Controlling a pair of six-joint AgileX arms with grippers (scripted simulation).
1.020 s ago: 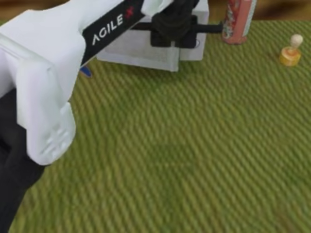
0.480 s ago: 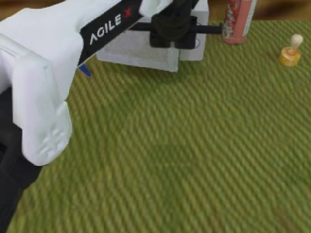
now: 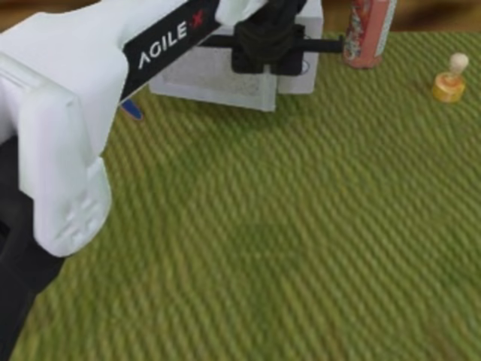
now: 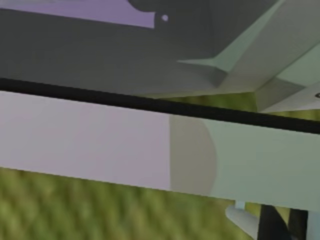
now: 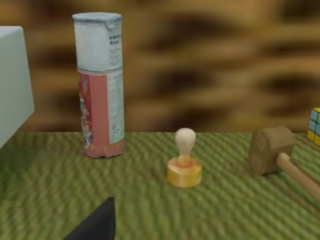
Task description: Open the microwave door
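Observation:
The microwave [image 3: 310, 79] stands at the table's far edge, left of centre. Its door [image 3: 218, 79], with the speckled mesh window, is slightly ajar: the free edge near the knob panel sticks out toward the front. My left arm reaches across from the near left, and my left gripper [image 3: 267, 62] sits at that free edge, shut on the door. In the left wrist view the door [image 4: 100, 140] fills the middle as a pale band, with the dark cavity behind it. My right gripper [image 5: 100, 222] is out of the top view, parked off to the right.
A tall red and white can [image 3: 368, 30] stands just right of the microwave. A yellow stamp with a wooden knob [image 3: 449, 79] is farther right. A blue object [image 3: 132, 110] pokes out under the left arm. The right wrist view also shows a wooden mallet [image 5: 272, 150] and a colour cube [image 5: 315, 125].
My left arm has shifted a little to the left and then held still. The door's angle looks about the same.

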